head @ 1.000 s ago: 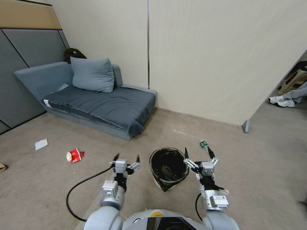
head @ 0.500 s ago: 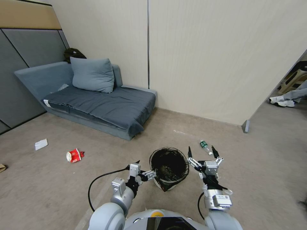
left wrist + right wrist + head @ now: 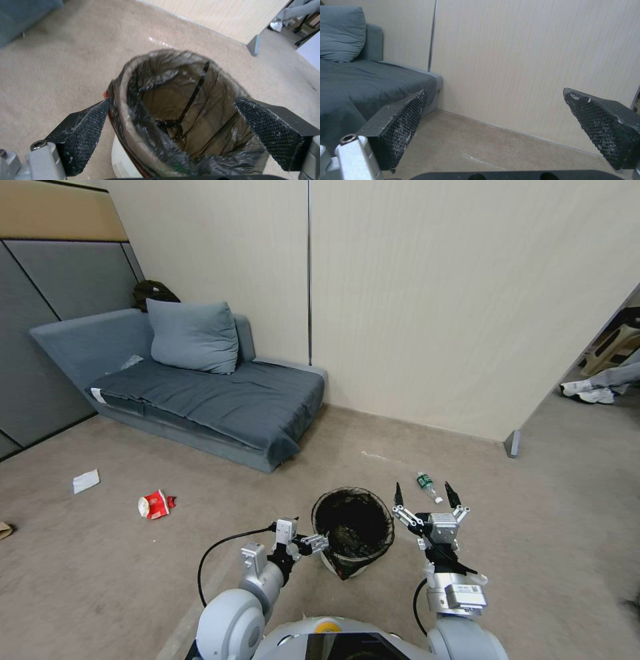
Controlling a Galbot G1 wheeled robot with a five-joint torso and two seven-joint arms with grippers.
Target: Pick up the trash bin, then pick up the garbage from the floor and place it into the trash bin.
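**Head view: left hand closing in on the bin, with the liner in the way**

Head view is showing the bin (image 3: 352,540) standing on the floor, directly in front of the robot and between its two arms. The left hand (image 3: 303,543) is sitting just beside the bin's rim, on the side facing the red packet (image 3: 155,505). In the left wrist view its pads (image 3: 85,130) are spread wide, one on each side of the bin (image 3: 180,120), holding nothing; whether they are touching the liner (image 3: 146,135) I cannot tell.

The right hand (image 3: 427,499) is hovering on the bin's other side, fingers splayed wide and empty, between the bin and the bottle (image 3: 427,485) lying on the floor beyond it. A white slip (image 3: 86,481) is lying farther from the bin than the packet.

Risks, as I am judging them:
- The liner is loose and crinkled, so the pads may be pinching only plastic and pulling the bag off the rim instead of lifting the bin.
- The bin looks light and is being approached from one side, so a push before the fingers close could be tipping or sliding it toward the right hand.
- A grip on one edge alone could let the bin swing and tilt when raised.
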